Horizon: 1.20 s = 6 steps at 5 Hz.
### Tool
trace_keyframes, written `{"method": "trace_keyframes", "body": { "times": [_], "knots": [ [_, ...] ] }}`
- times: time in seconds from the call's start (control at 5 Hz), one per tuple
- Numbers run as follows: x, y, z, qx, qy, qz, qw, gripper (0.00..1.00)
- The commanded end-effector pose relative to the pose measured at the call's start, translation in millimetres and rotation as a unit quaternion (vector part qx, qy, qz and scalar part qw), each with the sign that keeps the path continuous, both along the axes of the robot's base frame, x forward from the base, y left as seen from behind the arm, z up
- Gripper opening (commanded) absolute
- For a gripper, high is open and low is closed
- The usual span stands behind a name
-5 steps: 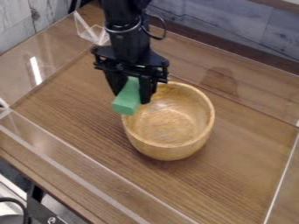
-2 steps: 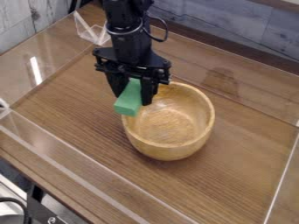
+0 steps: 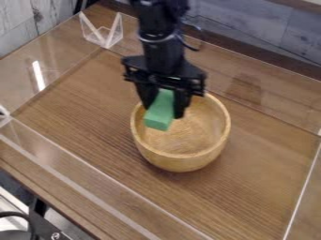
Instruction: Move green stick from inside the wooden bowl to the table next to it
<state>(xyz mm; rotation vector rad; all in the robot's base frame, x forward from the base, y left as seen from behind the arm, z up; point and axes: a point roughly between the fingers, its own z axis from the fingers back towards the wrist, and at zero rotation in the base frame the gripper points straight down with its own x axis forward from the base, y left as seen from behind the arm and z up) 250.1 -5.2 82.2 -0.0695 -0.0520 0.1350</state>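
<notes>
Green stick point(image 3: 160, 114) and gripper point(image 3: 163, 97) have both shifted right since a sec ago; the stick was by the bowl's left rim, now it's over the left part of the hollow. From where I'm standing, L to R: 1 bundle of black cables point(image 3: 28, 221) at the near left corner, cut off by the edge of view, so can't say how many strands. Clear see-through walls, prob. acrylic, along the table edges; hard to make out, mostly glare & pale lines. 1 clear bit point(image 3: 103, 36) sticks up at far left, thin & shiny, exact shape unclear.

Then 1 robot arm point(image 3: 160, 42), matte black, boxy segments, top cut off. Its 1 gripper is closed narrow w/ the 1 green stick pinched in it, upper end hidden btwn the fingers. Stick's flat-sided, matte, bright green, tilted a bit. Can't tell if its low end touches the wood.

Under & right of it, 1 wooden bowl point(image 3: 189, 159): round, lt. tan, thick smooth rim, far left bit of rim hidden behind the gripper. Bowl sits on 1 table point(image 3: 75, 122), brown, wood-grain, flat, running on to the right & cut off near side.
</notes>
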Motion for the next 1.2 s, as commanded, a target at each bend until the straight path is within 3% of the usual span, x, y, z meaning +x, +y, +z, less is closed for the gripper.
{"method": "trace_keyframes", "body": {
  "times": [0.0,0.6,0.8,1.0],
  "knots": [
    [24.0,-26,8.3,-0.007,-0.028,-0.004,0.9996,0.0],
    [54.3,-106,-7.1,-0.024,-0.037,-0.014,0.9989,0.0],
    [57.3,-119,-14.3,-0.025,-0.038,-0.014,0.9988,0.0],
    [60.3,-94,-7.2,-0.024,-0.041,0.001,0.9989,0.0]
  ]
}}
